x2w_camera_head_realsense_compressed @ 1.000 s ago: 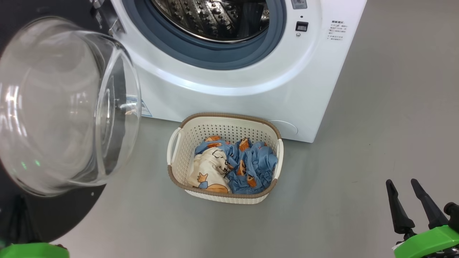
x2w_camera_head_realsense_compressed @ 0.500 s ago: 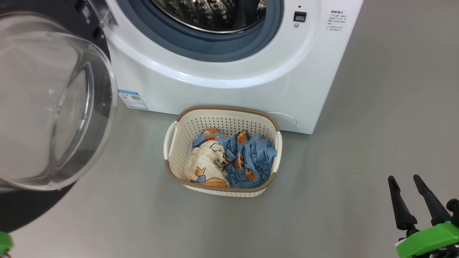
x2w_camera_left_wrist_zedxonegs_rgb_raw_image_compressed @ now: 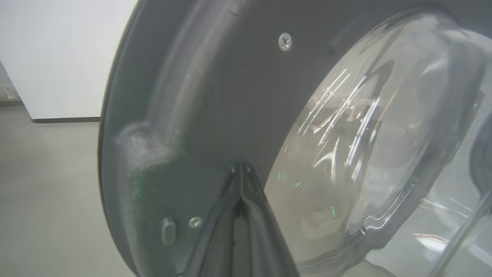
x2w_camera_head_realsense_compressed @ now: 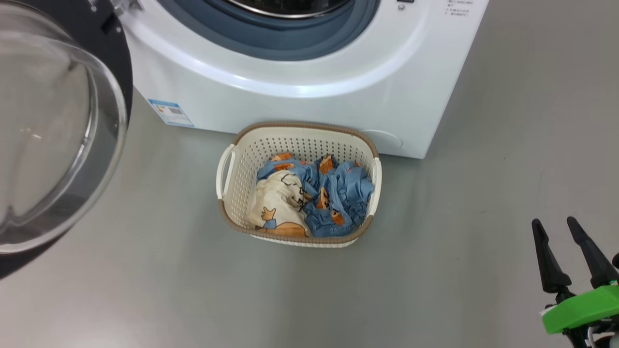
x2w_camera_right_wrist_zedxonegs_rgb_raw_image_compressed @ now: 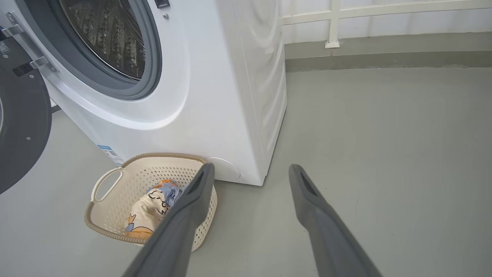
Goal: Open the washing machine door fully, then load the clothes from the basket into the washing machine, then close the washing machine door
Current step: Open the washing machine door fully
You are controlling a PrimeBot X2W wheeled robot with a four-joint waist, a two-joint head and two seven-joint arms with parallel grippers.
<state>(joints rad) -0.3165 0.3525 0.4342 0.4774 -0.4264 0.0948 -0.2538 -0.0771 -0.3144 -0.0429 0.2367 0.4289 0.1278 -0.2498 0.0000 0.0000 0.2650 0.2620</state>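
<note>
Cream-white perforated plastic, rounded and rimmed in brown weave: that basket point(x2w_camera_head_realsense_compressed: 295, 125) sits on the floor at ten o'clock from your right gripper point(x2w_camera_head_realsense_compressed: 554, 223), well apart from it. It is just in front of the big white front-loading washing machine point(x2w_camera_head_realsense_compressed: 290, 104). Your right gripper hangs over bare floor with its two long dark fingers spread and nothing between them. Inside the basket lies the soft bundle of blue clothes with orange cartoon prints point(x2w_camera_head_realsense_compressed: 338, 193), with a cream-white piece at its eight o'clock side. The round washing machine door with its glossy black rim and bulging clear glass point(x2w_camera_head_realsense_compressed: 48, 121) stands swung open at nine o'clock of the basket. Your left gripper point(x2w_camera_left_wrist_zedxonegs_rgb_raw_image_compressed: 240, 169) has its fingers pressed together, tips right up at the door's dark inner rim, beside the glass; you cannot tell whether they touch it. Smooth matte grey floor point(x2w_camera_head_realsense_compressed: 435, 270) runs to a white wall point(x2w_camera_right_wrist_zedxonegs_rgb_raw_image_compressed: 384, 15). A grey-blue rubber seal point(x2w_camera_head_realsense_compressed: 290, 43) rings the steel perforated drum point(x2w_camera_right_wrist_zedxonegs_rgb_raw_image_compressed: 111, 38).
</note>
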